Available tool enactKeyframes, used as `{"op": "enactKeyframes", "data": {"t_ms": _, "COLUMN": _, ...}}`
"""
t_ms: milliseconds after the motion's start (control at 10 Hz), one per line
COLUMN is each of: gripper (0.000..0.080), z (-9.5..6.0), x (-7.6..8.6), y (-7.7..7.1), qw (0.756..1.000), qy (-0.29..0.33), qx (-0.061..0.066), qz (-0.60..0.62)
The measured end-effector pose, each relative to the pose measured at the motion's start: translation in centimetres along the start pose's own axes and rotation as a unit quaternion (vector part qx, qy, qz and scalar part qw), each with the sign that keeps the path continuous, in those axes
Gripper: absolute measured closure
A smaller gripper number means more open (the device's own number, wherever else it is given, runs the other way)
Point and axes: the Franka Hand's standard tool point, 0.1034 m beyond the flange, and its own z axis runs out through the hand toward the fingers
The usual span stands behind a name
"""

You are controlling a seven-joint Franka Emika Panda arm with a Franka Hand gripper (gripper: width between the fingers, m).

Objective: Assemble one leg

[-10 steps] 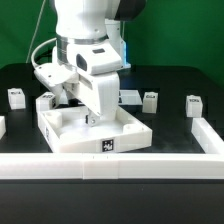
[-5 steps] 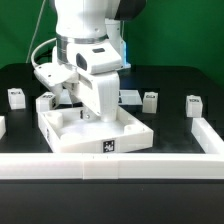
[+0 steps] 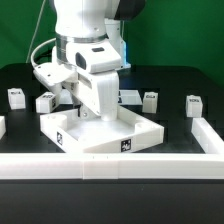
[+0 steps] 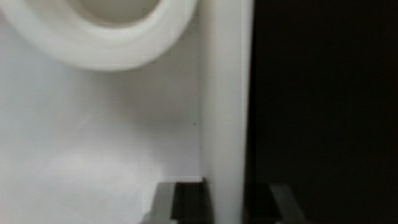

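Tray (image 3: 100, 138) newly askew under downward-pointing fingers (image 3: 88, 114)

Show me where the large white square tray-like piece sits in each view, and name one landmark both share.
Exterior view: the tray-like piece lies mid-picture on the black table, a marker tag on its near side.
Wrist view: its white surface fills most of the picture, with a round hole in it.
Shared landmark: the piece's outer wall meeting the black table.
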Motion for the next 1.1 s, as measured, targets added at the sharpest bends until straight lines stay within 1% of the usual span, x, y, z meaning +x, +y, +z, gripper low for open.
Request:
{"op": "enactKeyframes", "data": {"t_ms": 200, "gripper": 0.0732, "z": 0.0, "x": 0.0, "y": 0.0, "qw": 1.000, "qy": 0.000, "qx": 0.000, "qz": 0.000}}
{"op": "enactKeyframes", "data": {"t_ms": 300, "gripper": 0.0732, "z": -0.1, "x": 0.3, "y": 0.3, "qw": 1.000, "qy": -0.001, "qx": -0.003, "qz": 0.025}}
{"op": "enactKeyframes", "data": {"t_ms": 400, "gripper": 0.0732, "z": -0.2, "x": 1.7, "y": 1.3, "qw": 0.997, "qy": -0.004, "qx": -0.011, "qz": 0.077}}
{"op": "enactKeyframes", "data": {"t_ms": 600, "gripper": 0.0732, "z": -0.2, "x": 4.1, "y": 3.6, "qw": 0.992, "qy": -0.005, "qx": -0.027, "qz": 0.125}}
{"op": "enactKeyframes", "data": {"t_ms": 800, "gripper": 0.0732, "z": -0.3, "x": 5.3, "y": 5.1, "qw": 0.989, "qy": -0.006, "qx": -0.033, "qz": 0.147}}
{"op": "enactKeyframes", "data": {"t_ms": 900, "gripper": 0.0732, "z": -0.4, "x": 6.1, "y": 6.2, "qw": 0.986, "qy": -0.005, "qx": -0.034, "qz": 0.163}}
{"op": "enactKeyframes", "data": {"t_ms": 1100, "gripper": 0.0732, "z": -0.5, "x": 7.0, "y": 7.2, "qw": 0.980, "qy": -0.003, "qx": -0.031, "qz": 0.199}}
